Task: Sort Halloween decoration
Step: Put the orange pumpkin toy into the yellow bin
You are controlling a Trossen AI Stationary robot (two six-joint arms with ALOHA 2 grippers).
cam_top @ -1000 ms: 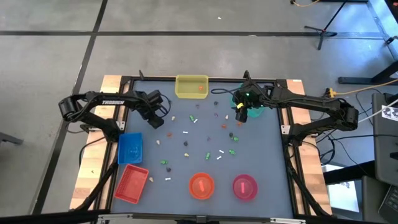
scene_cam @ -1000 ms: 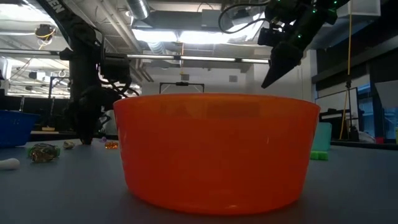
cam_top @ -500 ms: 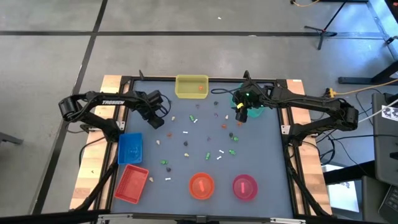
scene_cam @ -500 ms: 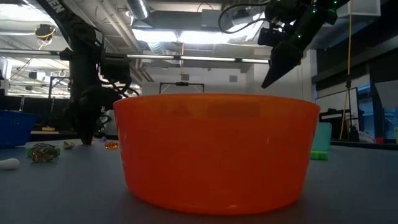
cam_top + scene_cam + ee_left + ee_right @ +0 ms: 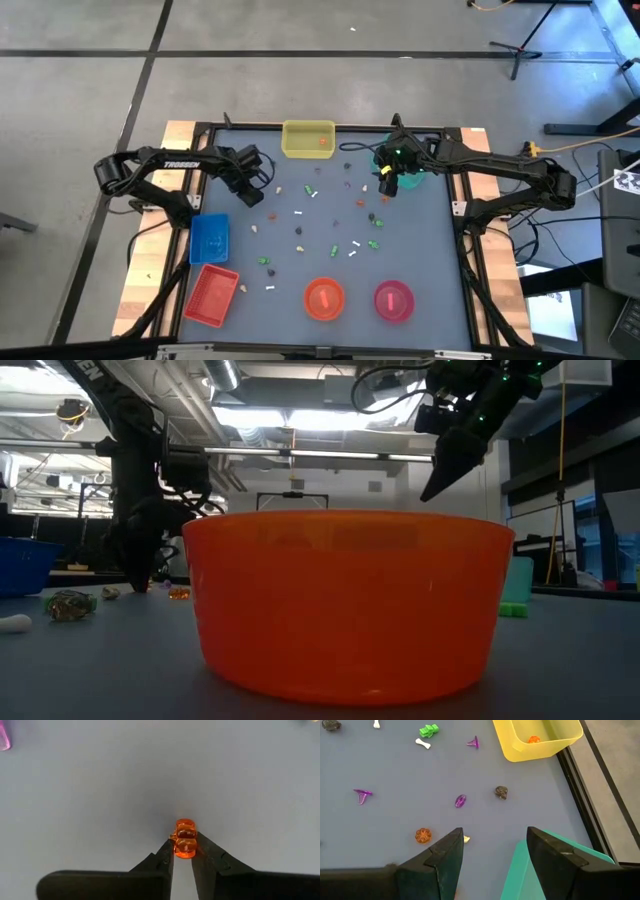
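You are looking at a grey-blue surface with both arms reaching in over its far half. The left arm is coming in from the left edge and the right arm from the right edge.

Around the edges, there are containers: a yellow tray at the far middle with one small orange piece lying inside it, a blue tray and a red tray down the left side, an orange bowl and a pink bowl along the near edge, and a teal container at the far right, just beneath the right arm's fingers.

The left gripper is sitting low at the surface, near its far left part, and its fingers are standing narrow, pinching a small translucent orange pumpkin trinket between their tips.

The right gripper is hanging above the surface beside the teal container, with its fingers standing wide and holding nothing.

The Halloween decoration is lying scattered across the middle of the surface: tiny white bones, green pieces, purple pieces, dark grey lumps and another orange pumpkin near the right gripper.
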